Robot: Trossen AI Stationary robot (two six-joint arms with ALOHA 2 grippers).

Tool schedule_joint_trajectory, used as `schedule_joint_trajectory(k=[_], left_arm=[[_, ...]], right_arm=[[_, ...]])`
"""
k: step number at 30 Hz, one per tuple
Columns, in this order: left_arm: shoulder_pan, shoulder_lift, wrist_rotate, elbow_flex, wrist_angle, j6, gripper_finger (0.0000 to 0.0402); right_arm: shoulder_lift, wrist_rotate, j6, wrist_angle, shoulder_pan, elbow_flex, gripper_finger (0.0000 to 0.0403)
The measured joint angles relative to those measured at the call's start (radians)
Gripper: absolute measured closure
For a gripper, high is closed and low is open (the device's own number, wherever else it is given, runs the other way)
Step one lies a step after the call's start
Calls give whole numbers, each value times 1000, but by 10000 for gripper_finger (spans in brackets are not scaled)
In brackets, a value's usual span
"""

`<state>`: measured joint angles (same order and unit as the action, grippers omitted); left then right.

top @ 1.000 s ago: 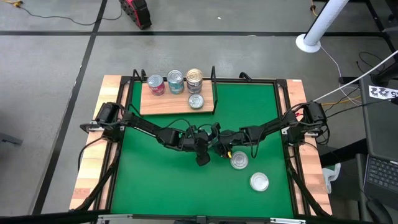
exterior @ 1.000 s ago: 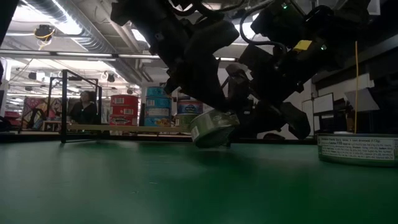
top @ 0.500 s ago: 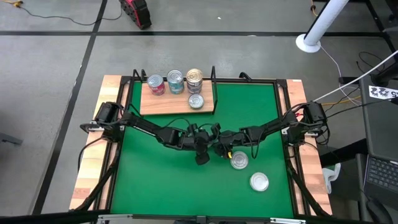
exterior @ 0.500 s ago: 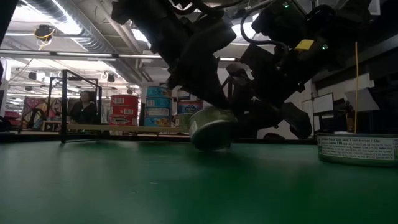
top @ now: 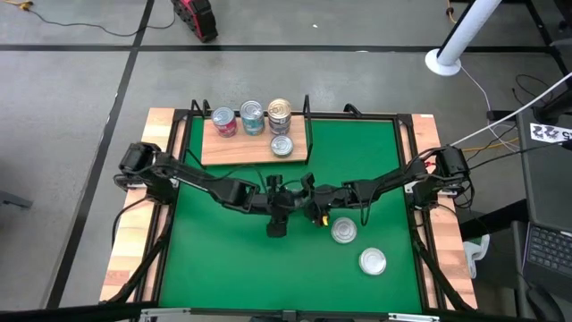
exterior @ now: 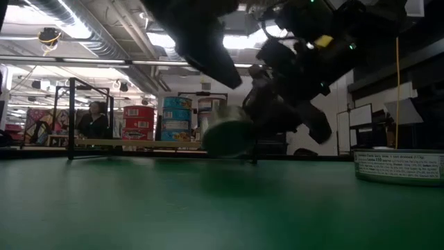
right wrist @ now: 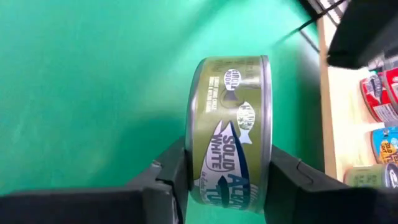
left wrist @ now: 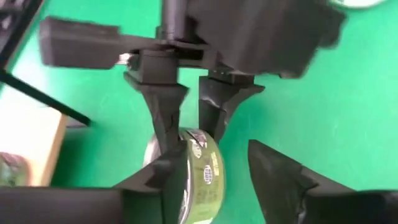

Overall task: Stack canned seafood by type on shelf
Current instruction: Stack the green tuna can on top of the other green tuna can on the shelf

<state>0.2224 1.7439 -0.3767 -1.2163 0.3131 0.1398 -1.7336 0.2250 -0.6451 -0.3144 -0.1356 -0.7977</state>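
Pickup of the green-gold tin (right wrist: 231, 127) is just completed: it is now clamped on edge by the right end effector (right wrist: 227, 171), while the left end effector (left wrist: 221, 180) has been opened and drawn back. Placement on the shelf (top: 241, 150) is judged next.

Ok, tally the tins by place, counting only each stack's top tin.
On the shelf: 4
Loose on the mat: 2
In the right gripper, one tin: 1
Total: 7
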Motion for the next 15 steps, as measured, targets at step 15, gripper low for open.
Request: schedule_joint_trajectory(k=[15], left_arm=[[37, -21, -172, 0, 176, -224, 183]], right_arm=[[0, 2, 285, 83, 1, -115, 266]])
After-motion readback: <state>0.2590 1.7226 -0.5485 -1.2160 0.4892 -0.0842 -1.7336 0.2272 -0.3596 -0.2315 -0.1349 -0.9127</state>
